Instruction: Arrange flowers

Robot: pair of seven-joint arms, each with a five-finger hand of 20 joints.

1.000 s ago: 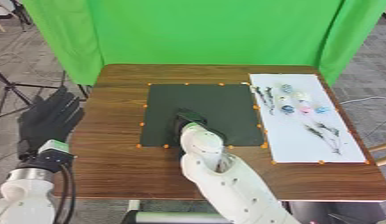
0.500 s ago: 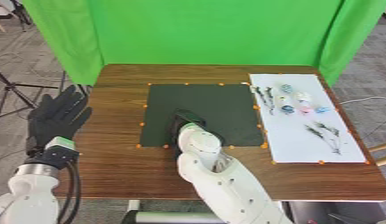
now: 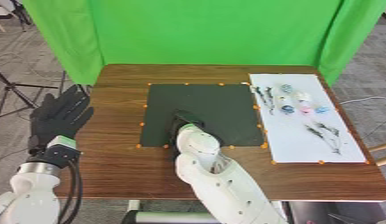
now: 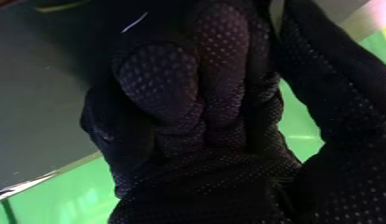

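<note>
One spread robot hand (image 3: 56, 122) (left) now nearer table (image 3: 109, 172); right robot hand (image 3: 188, 120), state unclear

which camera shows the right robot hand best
The right wrist view: it shows the right robot hand close up, the glove's dots plain. The head view shows it small over the dark mat.

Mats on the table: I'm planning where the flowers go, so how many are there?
2. A dark mat lies in the middle of the table, partly covered by the right hand; a white mat lies to its right, with flowers on it.
</note>
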